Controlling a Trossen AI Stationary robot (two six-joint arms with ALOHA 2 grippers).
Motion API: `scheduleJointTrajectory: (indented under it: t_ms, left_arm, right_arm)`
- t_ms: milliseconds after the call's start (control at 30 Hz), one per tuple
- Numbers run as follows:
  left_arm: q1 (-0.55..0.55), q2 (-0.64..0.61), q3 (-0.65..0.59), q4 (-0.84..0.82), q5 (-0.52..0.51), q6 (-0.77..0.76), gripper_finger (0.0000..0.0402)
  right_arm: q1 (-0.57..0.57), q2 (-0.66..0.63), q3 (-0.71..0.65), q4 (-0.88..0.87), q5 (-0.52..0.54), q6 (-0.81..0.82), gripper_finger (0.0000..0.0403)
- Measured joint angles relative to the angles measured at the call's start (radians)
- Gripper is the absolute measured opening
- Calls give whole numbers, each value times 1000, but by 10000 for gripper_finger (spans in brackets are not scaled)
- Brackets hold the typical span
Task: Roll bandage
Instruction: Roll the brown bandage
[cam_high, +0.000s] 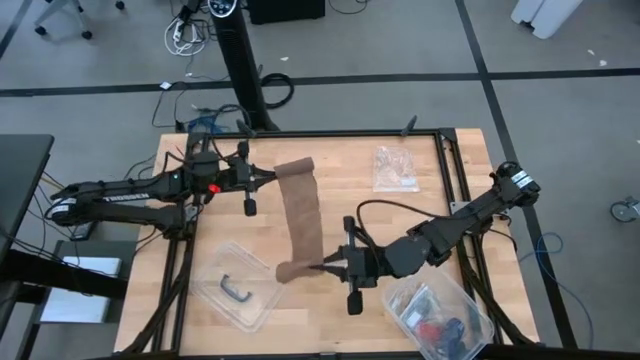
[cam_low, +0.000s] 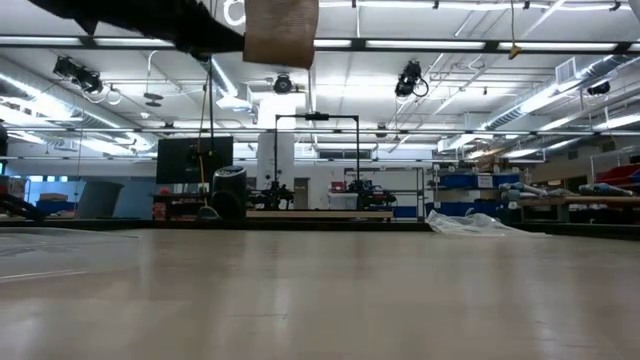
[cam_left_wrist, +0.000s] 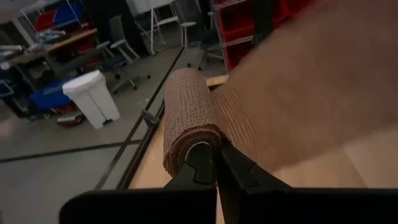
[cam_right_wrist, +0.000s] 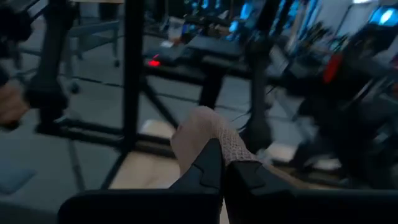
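Left tool (cam_left_wrist: 216, 163) — fingers pressed together, pinching the rolled end of the bandage (cam_high: 300, 218). The roll sits crosswise at the fingertips, wound layers visible at its end face, near the middle of the table's far half. Held this way, presumably, so the tool can turn the roll and take up more strip.

Right tool (cam_right_wrist: 222, 163) — fingers pressed together on the opposite, loose end of the bandage, toward the near edge of the table. Judged purpose: to anchor the free end and keep the strip taut while the other end is wound.

Bandage — brown fabric band, running between the two tools across the table's middle; a thick roll of many layers is wound at one end. In the low view a hanging brown section shows overhead, so at least part is lifted clear of the table.

Clear plastic tub (cam_high: 240, 290) — near the left front corner, apart from the strip.

Second clear container (cam_high: 440, 312) — front right, holding small items.

Clear bag (cam_high: 396, 168) — far right of the table.
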Motion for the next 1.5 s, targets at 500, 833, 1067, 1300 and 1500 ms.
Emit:
scheduleJointTrajectory:
  t_ms: [500, 833, 1067, 1300, 1500]
  left_arm:
    - [-10, 23, -127, 110, 71, -100, 0]
    - [-175, 160, -127, 207, 83, -119, 0]
    - [-323, 210, -126, 329, 78, -115, 0]
    - [-444, 208, -95, 325, 14, -87, 0]
    - [-514, 207, -61, 312, 0, -66, 0]
  right_arm:
    - [-90, 0, 265, -36, 115, -347, 0]
    - [-241, 0, 329, -49, 111, -397, 0]
    - [-343, -1, 343, -68, 109, -402, 0]
    - [-451, -3, 343, -140, 86, -336, 0]
    - [-550, -4, 343, -230, -39, -203, 0]
